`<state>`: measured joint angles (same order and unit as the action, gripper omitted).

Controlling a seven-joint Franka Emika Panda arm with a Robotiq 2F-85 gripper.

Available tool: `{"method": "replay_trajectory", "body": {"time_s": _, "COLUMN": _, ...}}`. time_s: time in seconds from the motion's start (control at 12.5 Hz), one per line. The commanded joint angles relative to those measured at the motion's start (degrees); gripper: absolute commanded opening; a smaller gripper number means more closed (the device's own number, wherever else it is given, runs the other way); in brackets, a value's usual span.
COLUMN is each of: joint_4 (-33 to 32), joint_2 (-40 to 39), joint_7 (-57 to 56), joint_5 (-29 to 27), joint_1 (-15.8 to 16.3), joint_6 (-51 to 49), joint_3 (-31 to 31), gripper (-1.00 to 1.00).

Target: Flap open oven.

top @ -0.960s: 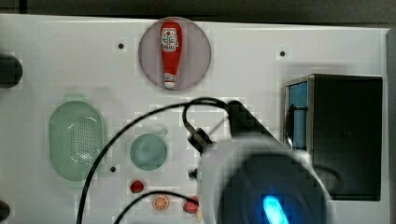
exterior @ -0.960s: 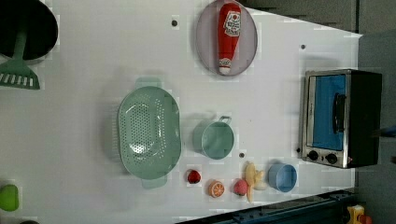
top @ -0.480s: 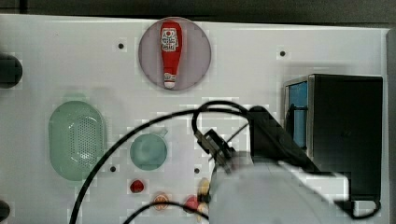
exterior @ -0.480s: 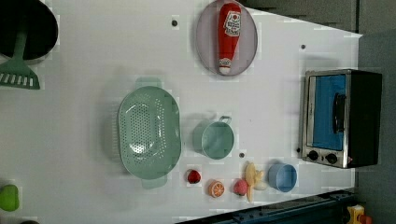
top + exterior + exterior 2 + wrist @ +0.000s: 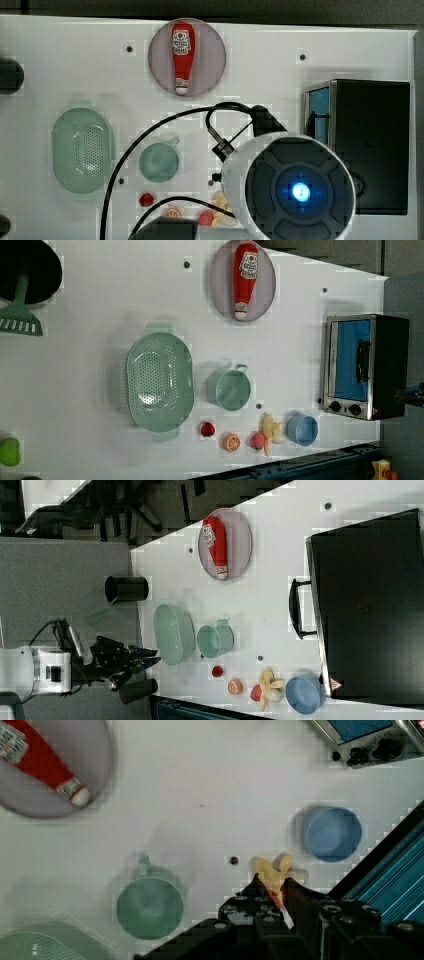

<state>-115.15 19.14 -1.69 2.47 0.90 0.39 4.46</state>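
Oven [image 5: 367, 367] door is looking stiff and hinged; its dark handle [image 5: 363, 360] is offering the grip. Tool [image 5: 272, 895] state I cannot tell.

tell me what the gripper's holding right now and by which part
Nothing is held. The gripper hangs above the white table, over the toy food, clear of the oven, whose door is shut.

In the top view the arm [image 5: 295, 192] has shifted toward the oven [image 5: 370, 145] since the first picture. It now overlaps the oven's front lower corner.
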Motion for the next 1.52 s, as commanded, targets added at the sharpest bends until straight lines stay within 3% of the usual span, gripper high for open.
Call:
{"method": "replay_trajectory", "body": {"time_s": 0.08, "joint_4": -0.43, "joint_2": -0.04, "joint_7": -9.69, "joint_5": 0.69, "joint_1": -0.65, "joint_6": 2.59, "joint_3": 2.40, "gripper": -0.65}}
{"method": "replay_trajectory", "body": {"time_s": 0.8, "joint_4": -10.96, "joint_2": -2.60, "joint_7": -41.28, "joint_5": 3.22, "joint_1": -1.12, "joint_6": 22.23, "joint_3": 12.42, "gripper": -0.65}}
{"method": "replay_trajectory", "body": {"time_s": 1.12, "joint_4": -12.04, "joint_2": -6.66, "joint_7": -53.15, "joint_5": 4.86, "joint_1": -1.48, "joint_6": 29.16, "joint_3": 16.41, "gripper": -0.65}}
{"method": "replay_trajectory", "body": {"time_s": 1.52, "joint_4": -12.01, "joint_2": -13.19, "joint_7": -57.49, "joint_5": 4.78, "joint_1": -1.68, "joint_6": 36.59, "joint_3": 21.70, "gripper": -0.65}}
